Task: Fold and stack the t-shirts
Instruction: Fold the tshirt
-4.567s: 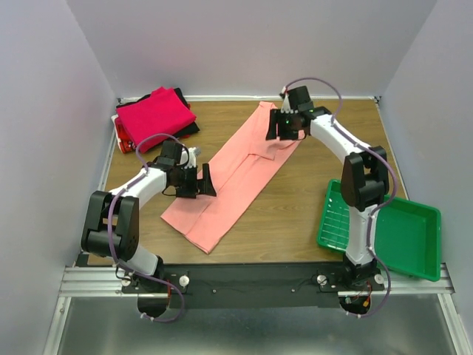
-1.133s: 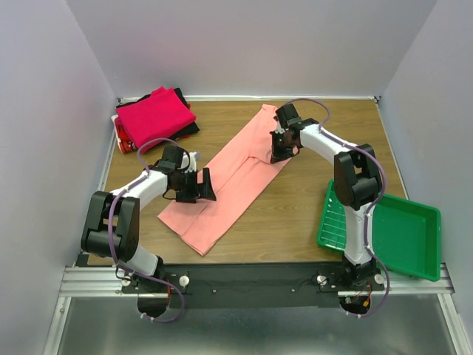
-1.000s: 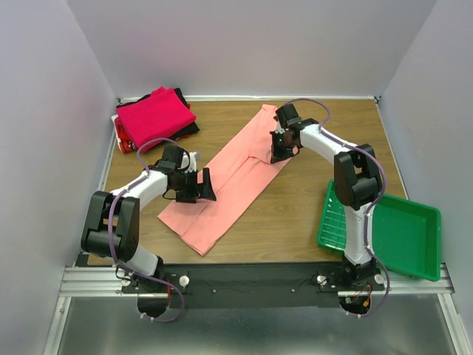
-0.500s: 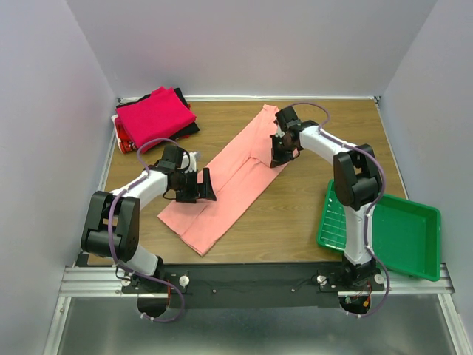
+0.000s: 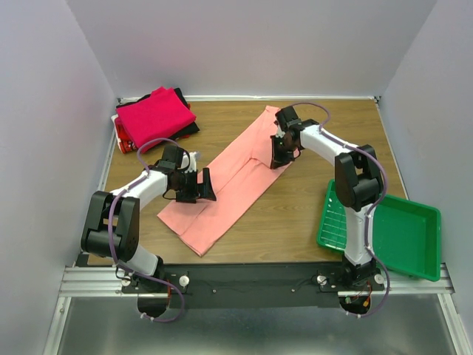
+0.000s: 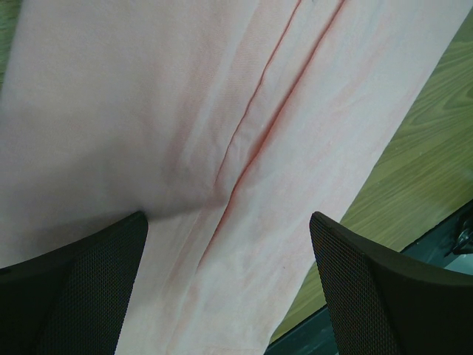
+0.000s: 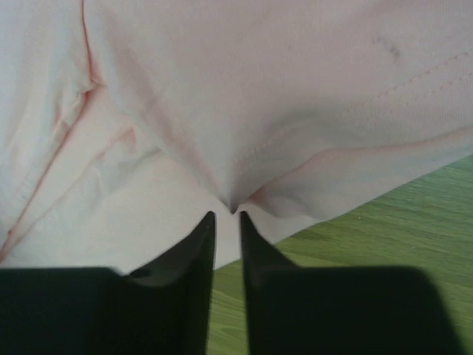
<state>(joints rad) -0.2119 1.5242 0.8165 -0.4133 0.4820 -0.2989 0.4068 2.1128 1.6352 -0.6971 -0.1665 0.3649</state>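
Note:
The salmon-pink t-shirt (image 5: 229, 185) lies as a long diagonal strip across the table, and it fills the left wrist view (image 6: 148, 96) and the right wrist view (image 7: 259, 89). My left gripper (image 5: 205, 183) hovers open over the strip's near-left part, its fingers (image 6: 81, 288) wide apart above a lengthwise crease. My right gripper (image 5: 276, 159) is at the shirt's far right edge. Its jaws are almost together (image 7: 227, 214), and the cloth puckers into their tips at the hem. Folded magenta, red and black t-shirts (image 5: 155, 115) are stacked at the far left corner.
A green plastic tray (image 5: 384, 237) sits at the near right, overhanging the table edge beside the right arm's base. Bare wood shows to the right of the shirt (image 5: 332, 148). Grey walls close in the table on three sides.
My right gripper has shifted slightly toward the near side with the shirt's right edge, drawing that flap in over the strip. The left arm has not moved.

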